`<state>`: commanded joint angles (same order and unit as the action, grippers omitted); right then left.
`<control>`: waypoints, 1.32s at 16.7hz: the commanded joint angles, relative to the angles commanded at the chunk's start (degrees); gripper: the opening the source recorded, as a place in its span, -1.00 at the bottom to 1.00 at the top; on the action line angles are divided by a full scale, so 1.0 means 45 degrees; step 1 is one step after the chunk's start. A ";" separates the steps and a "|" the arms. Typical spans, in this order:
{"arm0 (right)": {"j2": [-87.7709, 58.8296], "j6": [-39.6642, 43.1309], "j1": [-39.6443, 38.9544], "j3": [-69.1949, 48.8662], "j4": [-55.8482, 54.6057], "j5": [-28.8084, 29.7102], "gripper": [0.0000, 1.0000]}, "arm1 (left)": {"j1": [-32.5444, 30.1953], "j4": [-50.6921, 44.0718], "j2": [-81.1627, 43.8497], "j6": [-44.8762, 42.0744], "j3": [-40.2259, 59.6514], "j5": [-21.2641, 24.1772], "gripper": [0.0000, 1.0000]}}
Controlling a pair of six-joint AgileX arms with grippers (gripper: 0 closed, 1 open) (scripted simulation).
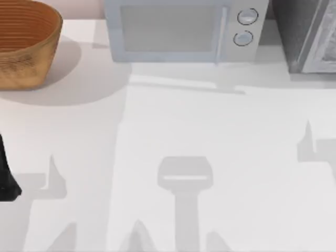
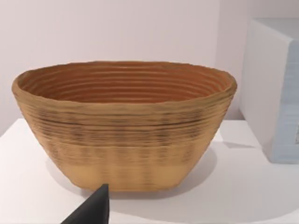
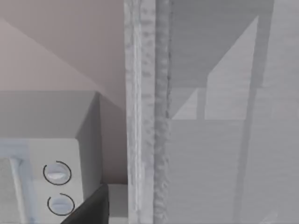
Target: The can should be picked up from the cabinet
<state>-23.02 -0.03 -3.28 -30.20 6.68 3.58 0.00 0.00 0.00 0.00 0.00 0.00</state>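
The grey cabinet (image 1: 307, 37) stands at the table's back right corner. In the right wrist view its flat front (image 3: 219, 121) is close ahead, with a rough vertical edge (image 3: 145, 116) beside it. The can is hidden. A black part of my right gripper (image 3: 91, 207) shows low in the right wrist view, facing the cabinet front. My left arm (image 1: 6, 178) is parked at the table's left edge. A black part of my left gripper (image 2: 93, 210) points at the wicker basket (image 2: 124, 126).
The wicker basket (image 1: 23, 42) sits at the back left. A white microwave (image 1: 184, 29) with two round dials (image 1: 247, 17) stands at the back middle, just left of the cabinet, and its dials (image 3: 57, 172) also appear in the right wrist view.
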 joint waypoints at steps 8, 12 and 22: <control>-0.7161 -0.0164 -0.0896 -0.9166 0.2387 0.1103 1.00 | 0.0000 0.0000 0.0000 0.0000 0.0000 0.0000 1.00; -0.9986 -0.0199 -0.1315 -1.2925 0.3302 0.1486 1.00 | 0.0000 0.0000 0.0000 0.0000 0.0000 0.0000 1.00; -1.1738 -0.0194 -0.1569 -1.5427 0.3813 0.1700 1.00 | 0.0000 0.0000 0.0000 0.0000 0.0000 0.0000 1.00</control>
<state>-75.84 -0.91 -10.34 -99.63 23.84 11.23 0.00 0.00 0.00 0.00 0.00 0.00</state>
